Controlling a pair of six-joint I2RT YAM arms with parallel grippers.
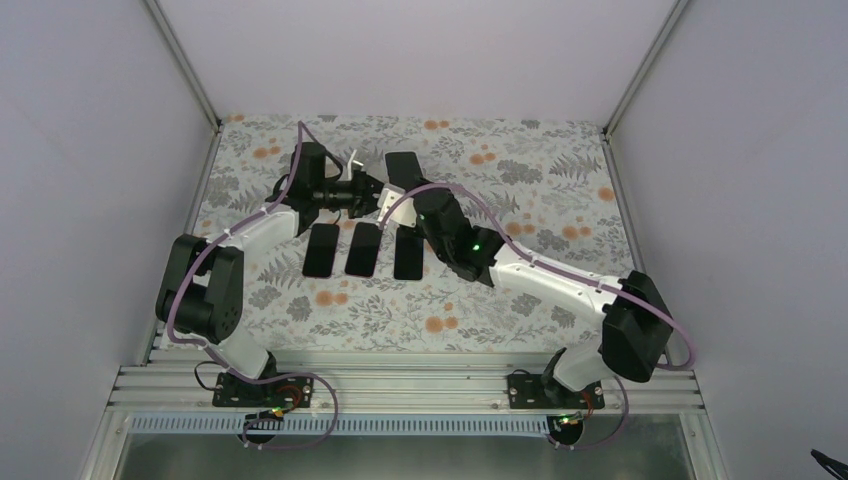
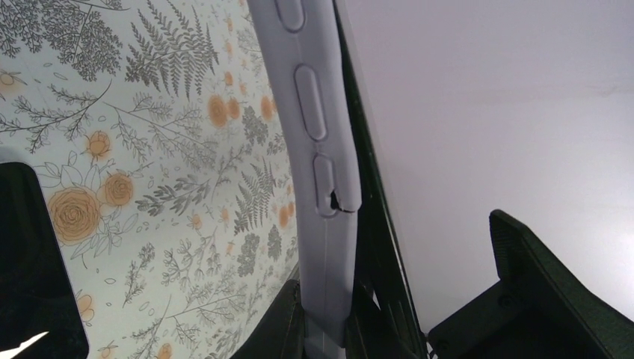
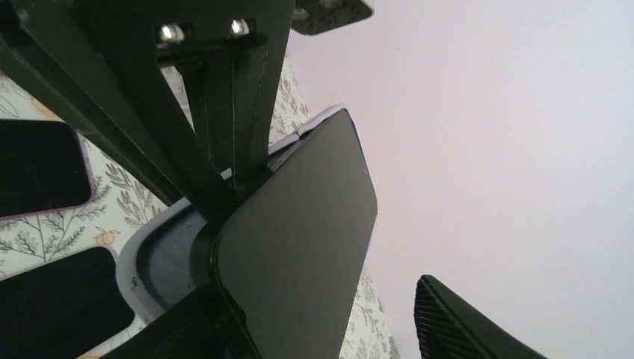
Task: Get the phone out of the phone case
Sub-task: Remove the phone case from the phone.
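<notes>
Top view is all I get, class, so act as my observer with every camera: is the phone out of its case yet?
Observer: Only partly. The right wrist view shows the phone lifted off the case, with the case's dark inside exposed.
Operator: What holds the case?
Observer: The left gripper is shut on its side edge, below the buttons.
Operator: And the right gripper?
Observer: The right gripper is open around the phone; one finger stands clear of it.
</notes>
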